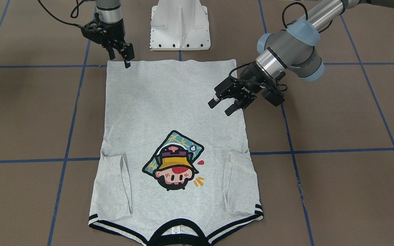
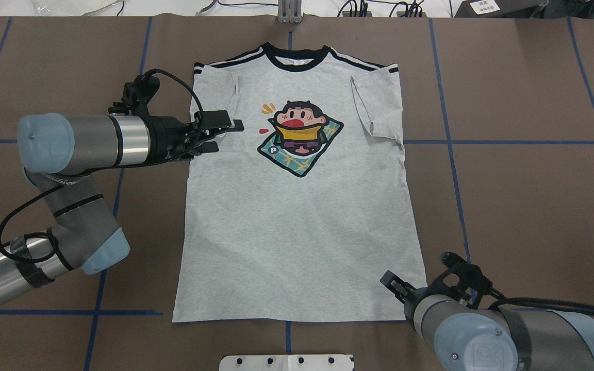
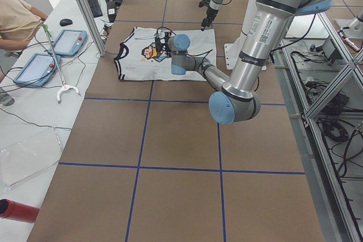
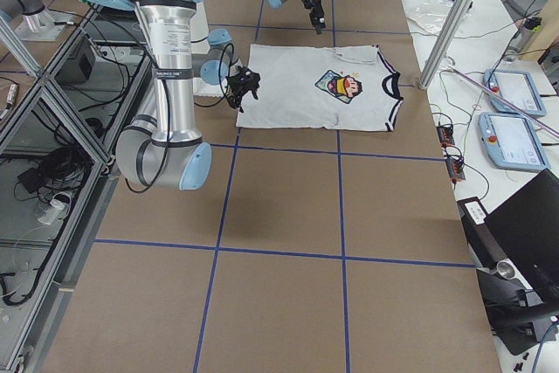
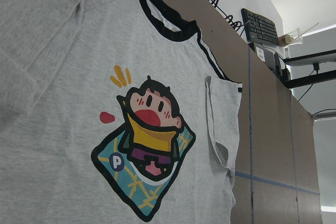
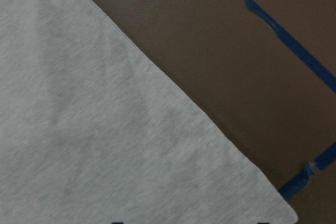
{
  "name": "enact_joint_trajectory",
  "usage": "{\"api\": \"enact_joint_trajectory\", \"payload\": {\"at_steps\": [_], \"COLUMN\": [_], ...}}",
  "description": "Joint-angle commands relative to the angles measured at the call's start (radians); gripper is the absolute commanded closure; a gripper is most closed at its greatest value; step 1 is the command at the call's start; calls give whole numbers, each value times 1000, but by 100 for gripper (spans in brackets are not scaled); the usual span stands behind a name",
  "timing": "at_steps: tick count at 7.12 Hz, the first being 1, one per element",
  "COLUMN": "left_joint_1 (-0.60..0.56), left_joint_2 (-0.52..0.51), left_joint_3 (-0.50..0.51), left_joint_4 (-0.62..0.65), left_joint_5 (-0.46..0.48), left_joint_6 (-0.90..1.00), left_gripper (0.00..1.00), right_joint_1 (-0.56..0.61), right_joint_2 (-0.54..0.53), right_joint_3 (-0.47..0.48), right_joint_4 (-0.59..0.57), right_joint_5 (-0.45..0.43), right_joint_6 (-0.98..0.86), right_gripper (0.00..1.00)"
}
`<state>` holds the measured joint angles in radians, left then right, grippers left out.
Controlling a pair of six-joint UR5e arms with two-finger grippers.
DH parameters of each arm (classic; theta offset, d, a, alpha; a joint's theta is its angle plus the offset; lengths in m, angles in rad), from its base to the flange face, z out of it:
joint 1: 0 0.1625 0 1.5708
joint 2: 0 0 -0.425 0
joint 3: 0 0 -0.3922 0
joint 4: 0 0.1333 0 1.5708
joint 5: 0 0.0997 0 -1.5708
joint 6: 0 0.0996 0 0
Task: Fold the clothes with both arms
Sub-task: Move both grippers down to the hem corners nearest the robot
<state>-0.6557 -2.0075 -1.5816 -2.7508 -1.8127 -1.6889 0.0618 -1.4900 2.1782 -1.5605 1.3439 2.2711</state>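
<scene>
The light grey T-shirt [image 1: 169, 102] [image 2: 297, 221] lies flat and print-up on the brown table, with its black collar [image 2: 297, 56] at the far side from the robot's base. Both sleeves are folded inward. My left gripper [image 1: 221, 107] [image 2: 226, 136] hovers open over the shirt's left side edge, level with the cartoon print [image 5: 147, 140], and holds nothing. My right gripper [image 1: 119, 60] [image 2: 391, 282] stands open at the near hem corner on the robot's right side. The right wrist view shows that hem corner [image 6: 262, 203] with nothing pinched.
The white pedestal base [image 1: 180, 25] stands just behind the hem. Blue tape lines [image 2: 449, 154] grid the table. Beyond the table's far edge, a side bench holds tablets [image 3: 68, 41], and a person [image 3: 17, 21] is there.
</scene>
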Motion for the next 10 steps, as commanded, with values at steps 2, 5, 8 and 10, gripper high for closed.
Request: {"api": "enact_joint_trajectory", "payload": {"at_steps": [2,5,8,10], "left_joint_1": [14,33,31,31], "left_joint_2": [7,21,26,50], "left_joint_3": [-1,-3,-3,-14], "left_joint_4": [2,7,7,7], "left_joint_5": [74,108,108,108], "left_joint_6": [0,0,2,2], "left_gripper": [1,1,1,1], "right_joint_1": [-69,-73,-74,-74], "right_joint_2": [-82,-67,-68,-68], "right_joint_3": [-15,-18,-26,-24], "right_joint_4": [4,2,2,2], "right_joint_5": [-25,-25,-26,-28], "right_joint_6": [157,157,157,157], "right_gripper": [15,28,45,57]}}
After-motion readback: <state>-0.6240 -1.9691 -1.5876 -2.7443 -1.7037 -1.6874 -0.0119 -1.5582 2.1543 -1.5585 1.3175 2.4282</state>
